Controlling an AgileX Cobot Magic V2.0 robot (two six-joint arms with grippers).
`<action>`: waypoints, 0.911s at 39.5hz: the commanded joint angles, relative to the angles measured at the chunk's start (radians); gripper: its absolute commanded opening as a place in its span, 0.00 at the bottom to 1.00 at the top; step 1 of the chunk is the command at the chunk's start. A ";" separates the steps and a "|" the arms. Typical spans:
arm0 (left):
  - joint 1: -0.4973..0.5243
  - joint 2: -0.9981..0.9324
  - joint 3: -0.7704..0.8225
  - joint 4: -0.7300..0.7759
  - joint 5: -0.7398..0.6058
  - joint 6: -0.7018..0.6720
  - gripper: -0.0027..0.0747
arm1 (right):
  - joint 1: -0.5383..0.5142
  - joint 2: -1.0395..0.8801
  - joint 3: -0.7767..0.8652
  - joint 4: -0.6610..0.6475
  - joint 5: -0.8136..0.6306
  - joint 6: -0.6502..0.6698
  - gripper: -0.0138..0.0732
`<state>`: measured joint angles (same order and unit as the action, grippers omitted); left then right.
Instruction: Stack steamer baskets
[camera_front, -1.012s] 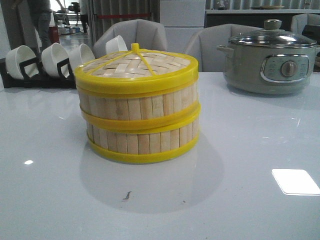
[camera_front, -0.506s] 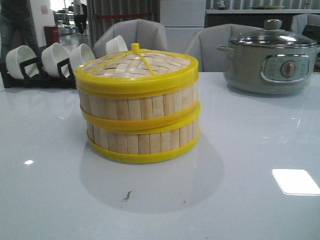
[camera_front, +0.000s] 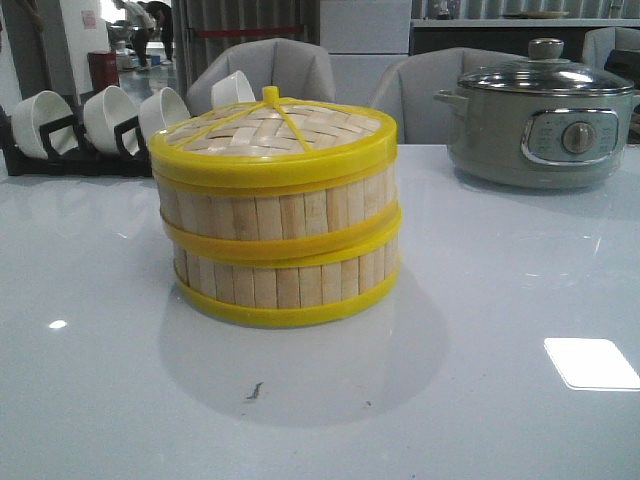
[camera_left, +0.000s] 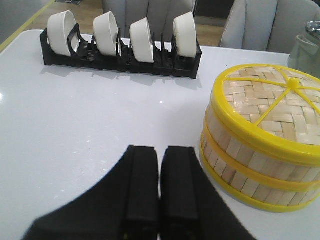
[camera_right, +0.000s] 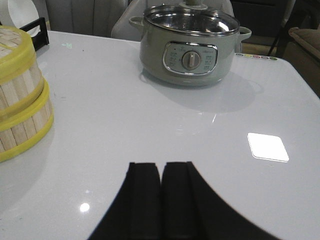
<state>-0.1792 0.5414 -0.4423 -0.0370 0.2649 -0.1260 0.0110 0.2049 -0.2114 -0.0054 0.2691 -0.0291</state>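
Front view shows the two steamer baskets (camera_front: 277, 250) stacked one on the other on the white table (camera_front: 500, 300), the woven lid (camera_front: 272, 135) seated on top. My left gripper (camera_left: 159, 155) has its fingers pressed together holding nothing, hovering just beside the stack, with the rack of white bowls (camera_left: 120, 42) well ahead of it. My right gripper (camera_right: 161, 172) is likewise closed and empty, the baskets (camera_right: 22, 105) off to its left and the grey electric pot (camera_right: 190, 47) ahead of it.
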 joint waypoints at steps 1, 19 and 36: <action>0.001 0.001 -0.030 -0.008 -0.087 -0.006 0.15 | -0.006 0.009 -0.029 -0.012 -0.078 -0.009 0.21; 0.004 -0.111 -0.017 0.056 -0.124 -0.006 0.15 | -0.006 0.009 -0.029 -0.012 -0.077 -0.009 0.21; 0.045 -0.407 0.374 0.037 -0.385 -0.006 0.15 | -0.006 0.009 -0.029 -0.012 -0.077 -0.009 0.21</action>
<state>-0.1369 0.1744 -0.0906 0.0175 -0.0055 -0.1260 0.0110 0.2049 -0.2114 -0.0054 0.2691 -0.0291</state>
